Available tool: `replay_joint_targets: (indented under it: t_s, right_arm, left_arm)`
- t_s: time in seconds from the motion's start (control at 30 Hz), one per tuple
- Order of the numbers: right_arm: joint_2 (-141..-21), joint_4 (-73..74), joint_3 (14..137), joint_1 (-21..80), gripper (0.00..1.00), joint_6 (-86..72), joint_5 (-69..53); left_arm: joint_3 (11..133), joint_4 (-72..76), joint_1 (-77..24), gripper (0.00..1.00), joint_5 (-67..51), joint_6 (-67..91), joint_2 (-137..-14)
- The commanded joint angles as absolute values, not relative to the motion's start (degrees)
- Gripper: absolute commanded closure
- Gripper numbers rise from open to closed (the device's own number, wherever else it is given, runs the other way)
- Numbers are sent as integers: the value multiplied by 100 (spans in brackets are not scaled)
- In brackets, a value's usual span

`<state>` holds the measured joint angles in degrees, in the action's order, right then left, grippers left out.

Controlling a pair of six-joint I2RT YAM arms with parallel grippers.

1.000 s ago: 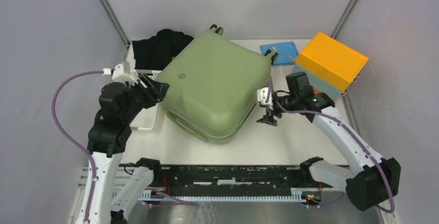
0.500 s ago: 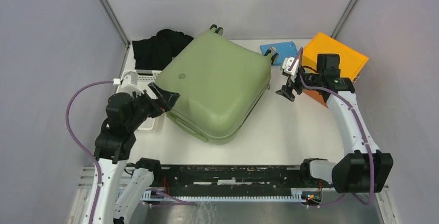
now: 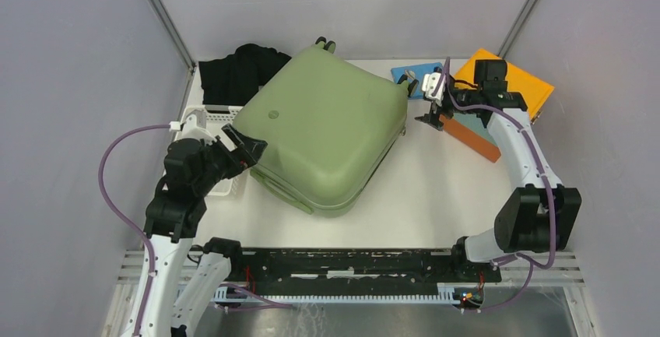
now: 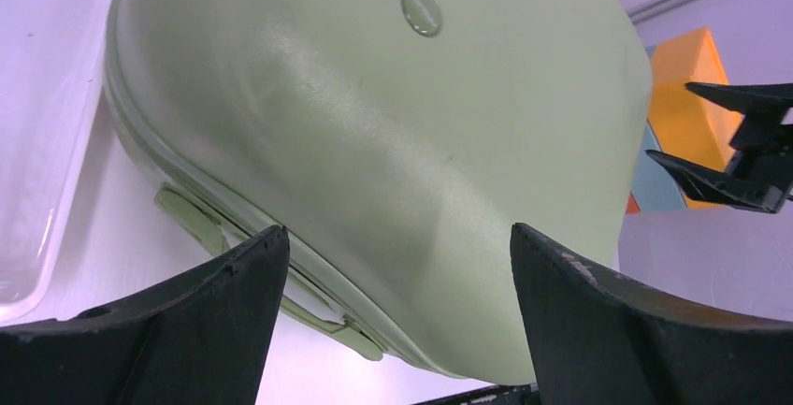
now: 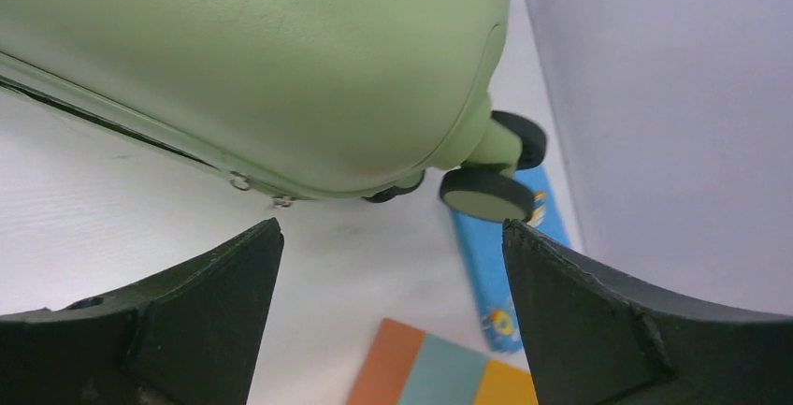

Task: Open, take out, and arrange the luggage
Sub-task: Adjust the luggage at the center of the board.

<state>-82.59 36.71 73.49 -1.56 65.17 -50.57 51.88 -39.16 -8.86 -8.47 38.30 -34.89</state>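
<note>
On table (image 3: pixel 436 197): luggage (image 3: pixel 323 131) closed (zip edge nearside) | orange box (image 3: pixel 538 88) rightward, apart

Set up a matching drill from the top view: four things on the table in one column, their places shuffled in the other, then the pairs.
1. luggage
2. white basket
3. black cloth
4. orange and blue box

a. far left corner
b. far right side
c. middle of the table
d. left edge, beside the luggage

Pairs: 1-c, 2-d, 3-a, 4-b
</note>
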Motion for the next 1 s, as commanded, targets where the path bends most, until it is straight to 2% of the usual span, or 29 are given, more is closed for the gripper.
replay_joint_targets:
  t_s: [0.0, 0.33, 0.53, 0.97]
  right_arm:
    - [-8597, 3755, 7967, -119, 5, 7917, -5439]
    - [-9812, 4698, 9416, 160, 3, 9530, -4345]
    - [-10130, 4859, 9505, 464, 3, 9920, -4124]
    - [-10557, 4621, 9786, 822, 3, 10416, -3570]
  left_arm:
    - [5270, -4082, -896, 7, -309, 4144, -3549]
    - [5116, -4359, -896, 10, 308, 4634, -3738]
    - [5001, -4369, -896, 15, 763, 4912, -3962]
    - [4578, -4012, -896, 27, 729, 4902, -4276]
